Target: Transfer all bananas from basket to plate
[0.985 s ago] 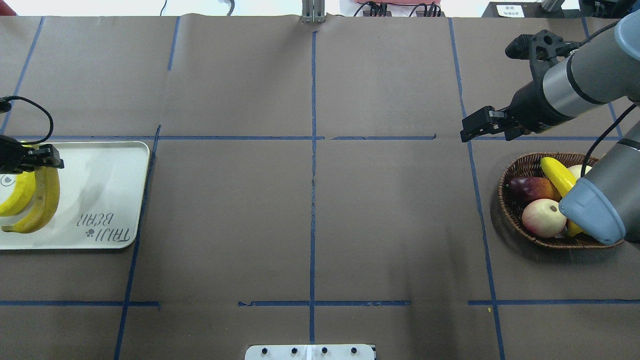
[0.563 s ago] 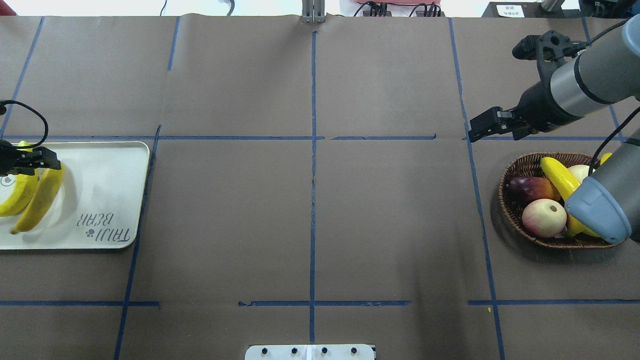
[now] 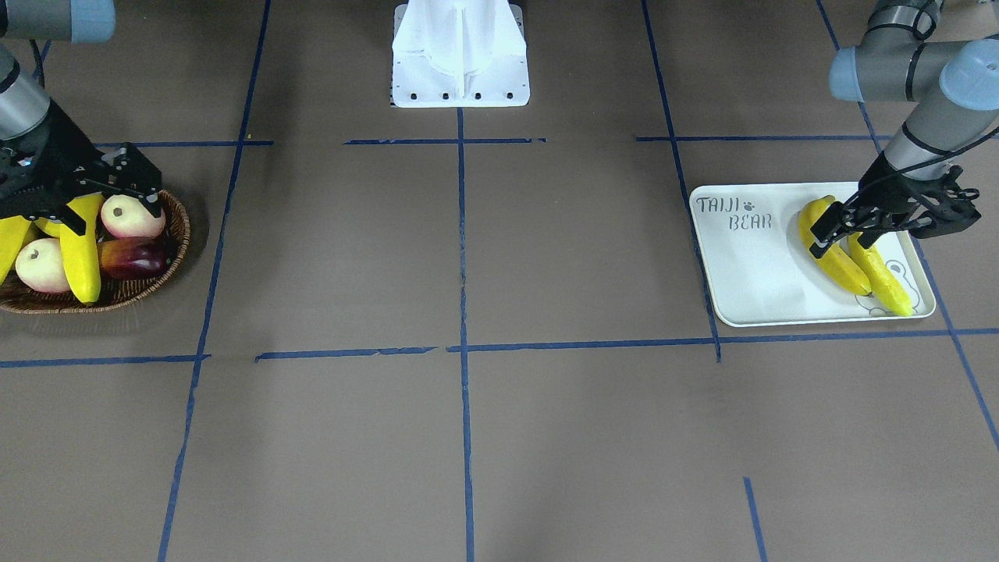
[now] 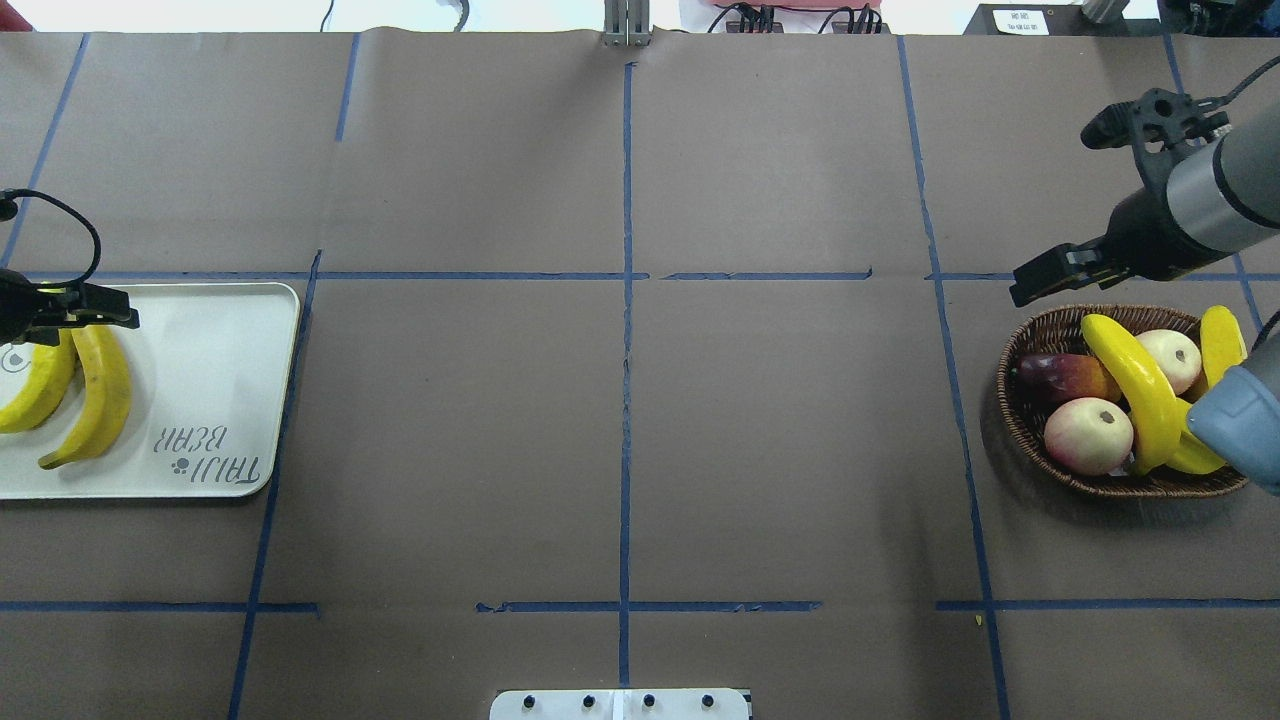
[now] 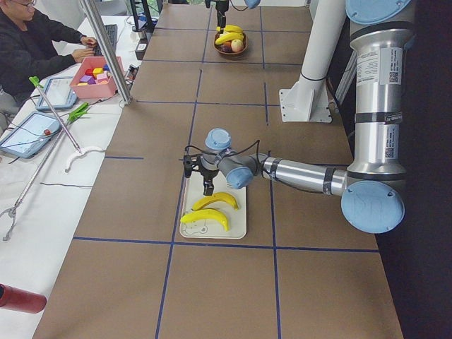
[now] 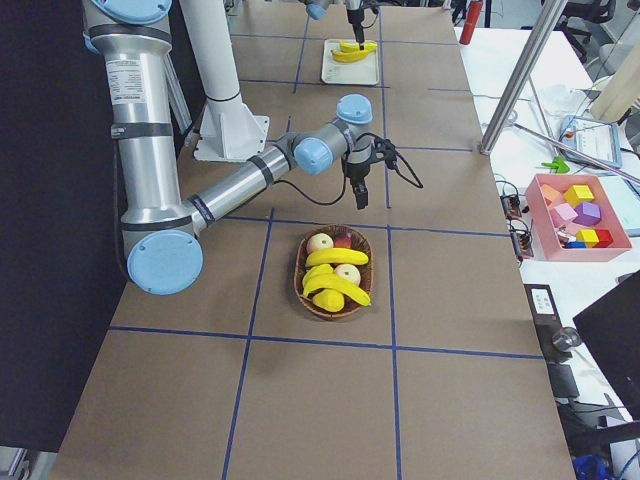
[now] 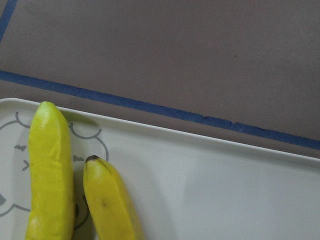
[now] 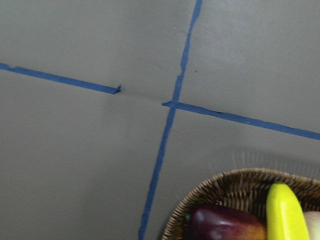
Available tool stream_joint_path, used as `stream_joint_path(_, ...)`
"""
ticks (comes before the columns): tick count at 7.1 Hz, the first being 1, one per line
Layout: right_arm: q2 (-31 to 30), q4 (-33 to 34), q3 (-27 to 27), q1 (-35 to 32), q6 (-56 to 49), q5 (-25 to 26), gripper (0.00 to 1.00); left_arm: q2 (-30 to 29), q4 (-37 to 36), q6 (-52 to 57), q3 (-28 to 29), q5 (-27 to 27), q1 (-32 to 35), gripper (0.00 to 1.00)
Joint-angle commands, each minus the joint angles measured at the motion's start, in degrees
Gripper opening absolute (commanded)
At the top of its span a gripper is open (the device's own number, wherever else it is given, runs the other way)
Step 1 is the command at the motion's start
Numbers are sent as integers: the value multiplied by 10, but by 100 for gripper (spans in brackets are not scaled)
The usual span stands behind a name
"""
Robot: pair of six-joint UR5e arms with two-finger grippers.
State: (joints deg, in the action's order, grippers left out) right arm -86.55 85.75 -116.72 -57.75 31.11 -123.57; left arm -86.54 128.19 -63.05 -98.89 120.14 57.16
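Two yellow bananas [image 4: 100, 395] [image 4: 40, 385] lie side by side on the white "TAIJI BEAR" plate [image 4: 220, 380] at the table's left end. They also show in the left wrist view [image 7: 110, 205]. My left gripper [image 4: 118, 320] hovers open and empty just above their upper ends. The brown wicker basket [image 4: 1020, 420] at the right holds two more bananas [image 4: 1135, 385] [image 4: 1222, 345] across other fruit. My right gripper [image 4: 1025, 285] is open and empty, just beyond the basket's far left rim. The right wrist view shows the rim [image 8: 225, 185] and a banana tip [image 8: 285, 210].
The basket also holds two pale round fruits [image 4: 1088, 435] [image 4: 1170, 358] and a dark red one [image 4: 1065, 375]. My right arm's elbow [image 4: 1240, 430] overhangs the basket's right side. The robot's white base [image 3: 460, 55] stands mid-table at the robot's side. Blue tape lines cross the brown table.
The left gripper let go of the second banana, which now lies flat on the plate. The right gripper moved right and closer to the basket, uncovering both bananas there.
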Motion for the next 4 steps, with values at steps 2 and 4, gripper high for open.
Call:
stream_joint_path(2,-105,-8,-4,-31,-94,1,100,-32,-78,-10,-53,40,18,100)
stream_joint_path(4,-128,-2,0,-37,-112,38,100,-41,-80,-34,-54,39,15,100)
